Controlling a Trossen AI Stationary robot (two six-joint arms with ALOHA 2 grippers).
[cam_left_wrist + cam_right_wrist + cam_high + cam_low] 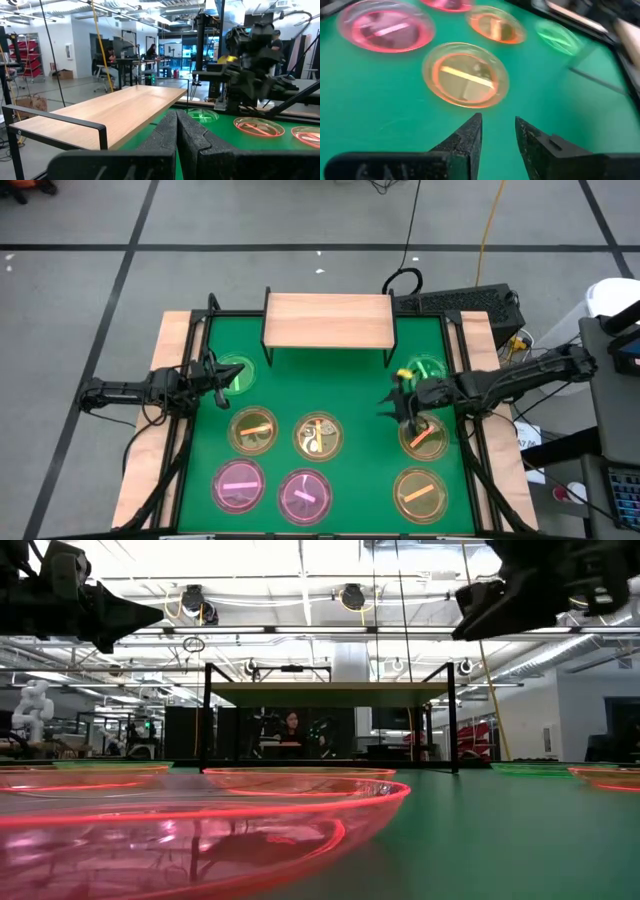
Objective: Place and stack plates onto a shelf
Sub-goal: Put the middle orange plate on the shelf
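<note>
Green mat [350, 395], eight plates [316, 436]

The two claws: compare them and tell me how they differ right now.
The left claw is shut, its fingers pressed together; the right claw is open, with a clear gap between its fingers. The left claw hovers by the green plate at the mat's left edge, while the right claw hangs on the right side next to an amber plate. Both are dark, two-fingered and empty, and the shelf holds no plates yet.
</note>
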